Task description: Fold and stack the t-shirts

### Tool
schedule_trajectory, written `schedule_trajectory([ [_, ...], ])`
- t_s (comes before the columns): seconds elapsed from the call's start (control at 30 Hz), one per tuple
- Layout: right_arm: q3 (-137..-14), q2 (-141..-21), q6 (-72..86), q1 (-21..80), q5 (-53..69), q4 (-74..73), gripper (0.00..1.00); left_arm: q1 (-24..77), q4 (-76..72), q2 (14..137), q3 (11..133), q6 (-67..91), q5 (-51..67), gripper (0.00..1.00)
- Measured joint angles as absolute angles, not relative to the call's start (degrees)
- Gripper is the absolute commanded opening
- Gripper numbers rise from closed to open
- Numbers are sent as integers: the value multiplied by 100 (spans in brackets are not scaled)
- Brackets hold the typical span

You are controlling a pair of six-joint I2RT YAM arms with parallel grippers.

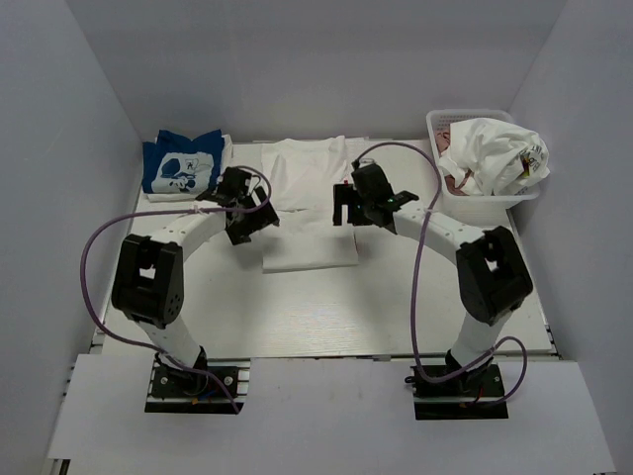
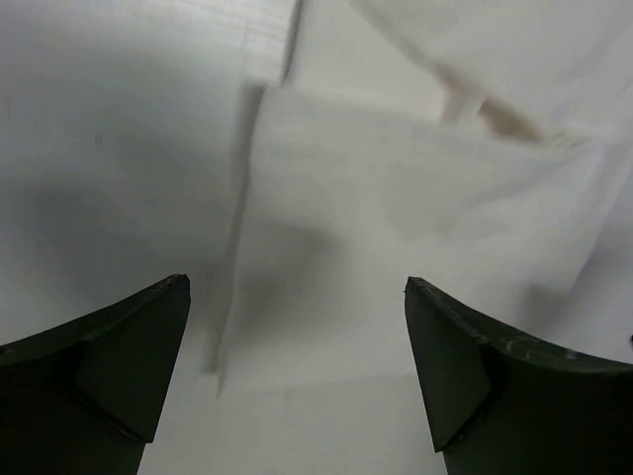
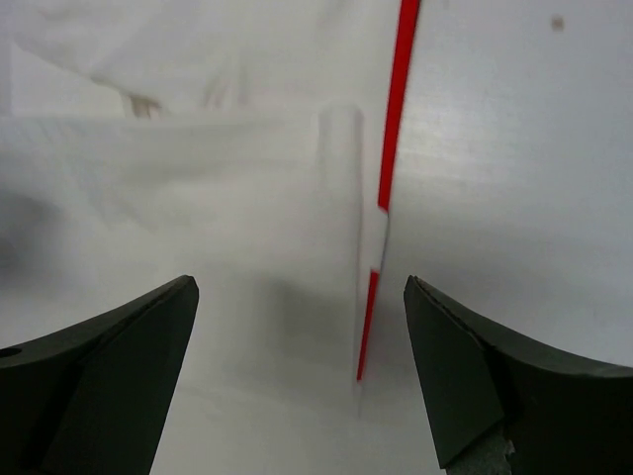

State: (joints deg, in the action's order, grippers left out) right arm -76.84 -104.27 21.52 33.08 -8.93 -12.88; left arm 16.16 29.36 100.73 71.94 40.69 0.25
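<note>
Tee (image 1: pixel 309 247) (white, part-folded) | L pincer (image 2: pixel 295 285) spread above | R pincer (image 3: pixel 300 285) same

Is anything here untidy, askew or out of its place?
Only at the back right: crumpled t-shirts are heaped above the rim of the white basket, and one spills past its right edge. The white t-shirt in the middle lies flat and tidy.
</note>
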Motion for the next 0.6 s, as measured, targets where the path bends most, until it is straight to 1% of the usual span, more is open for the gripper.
schedule_trajectory([
  [0.17, -6392, -9476, 2401, 3312, -709, -1282, 90, 1704, 2902, 9266, 5708, 4032, 412, 99],
  [0.27, -5924, -9212, 2517, 3310, -537, -1162, 90, 1712, 2952, 8949, 5242, 4034, 510, 99],
  [0.4, -5686, -9190, 2545, 3310, -375, -1144, 90, 1712, 2915, 8696, 5105, 4032, 493, 99],
  [0.43, -5677, -9190, 2532, 3310, -353, -1140, 89, 1712, 2884, 8683, 5118, 4025, 464, 99],
  [0.5, -5677, -9201, 2460, 3312, -316, -1033, 86, 1691, 2821, 8691, 5183, 3988, 381, 96],
  [0.6, -5848, -9341, 2322, 3312, -322, -895, 86, 1658, 2735, 8823, 5441, 3948, 233, 95],
])
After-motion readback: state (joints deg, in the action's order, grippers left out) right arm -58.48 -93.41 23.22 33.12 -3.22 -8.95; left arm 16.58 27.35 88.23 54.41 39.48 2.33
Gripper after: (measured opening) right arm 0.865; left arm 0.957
